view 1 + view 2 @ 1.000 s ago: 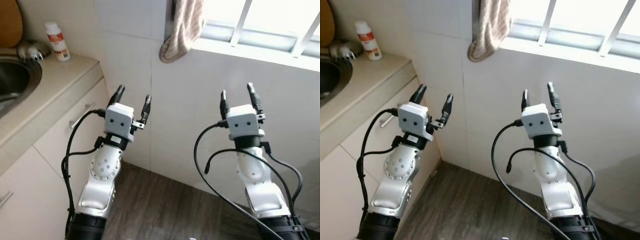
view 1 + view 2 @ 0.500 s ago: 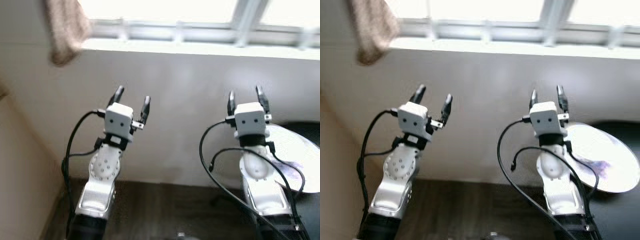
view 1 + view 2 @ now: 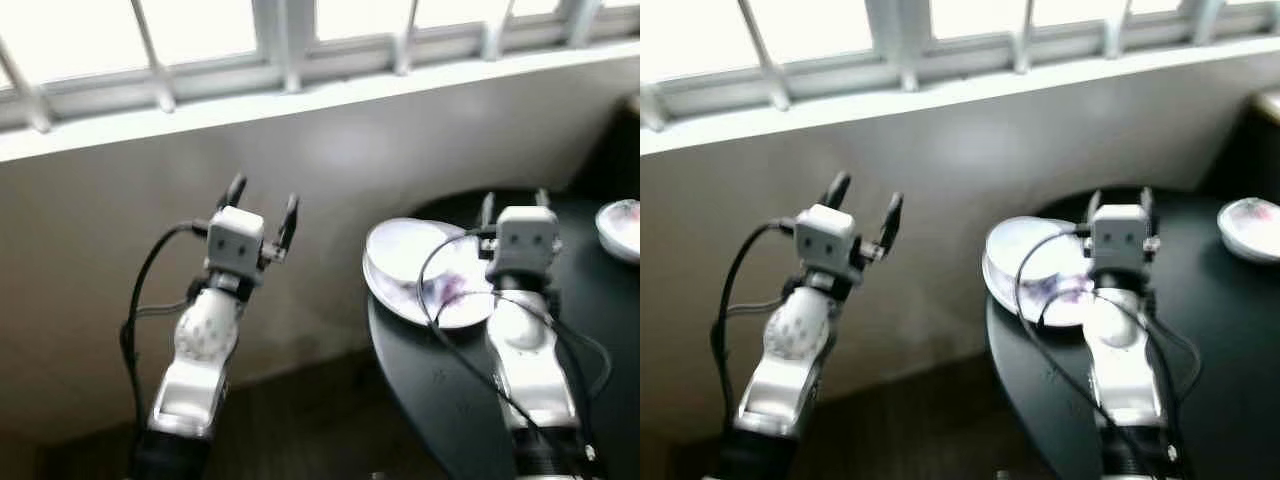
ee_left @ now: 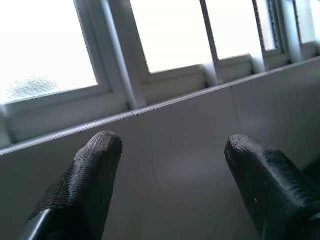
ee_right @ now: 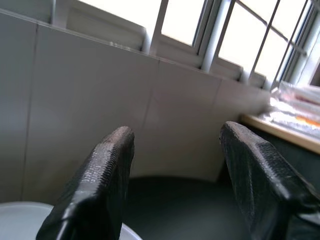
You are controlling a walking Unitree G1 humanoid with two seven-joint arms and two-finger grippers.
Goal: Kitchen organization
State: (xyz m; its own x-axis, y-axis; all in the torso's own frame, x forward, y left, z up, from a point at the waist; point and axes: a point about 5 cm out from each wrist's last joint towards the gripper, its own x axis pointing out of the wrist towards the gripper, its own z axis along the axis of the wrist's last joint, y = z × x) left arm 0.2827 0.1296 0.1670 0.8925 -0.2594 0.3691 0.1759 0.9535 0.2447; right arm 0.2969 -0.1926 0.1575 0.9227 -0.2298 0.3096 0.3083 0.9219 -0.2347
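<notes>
two grippers raised, both empty: left gripper (image 3: 262,201) in the left centre of the frame with fingers spread before the tiled wall (image 3: 120,220); right gripper (image 3: 515,203) at right centre, fingers also apart, hanging just right of the white plate (image 3: 400,250) on the dark round table (image 3: 430,370). the plate sits at the table's near-left edge, seemingly overhanging it, though blur makes this uncertain. a small bowl (image 3: 620,225) lies at the far right. risk: a careless reach or the dangling cable (image 3: 440,300) nudges the plate off the rim; blurred head views could also spoil the approach.
</notes>
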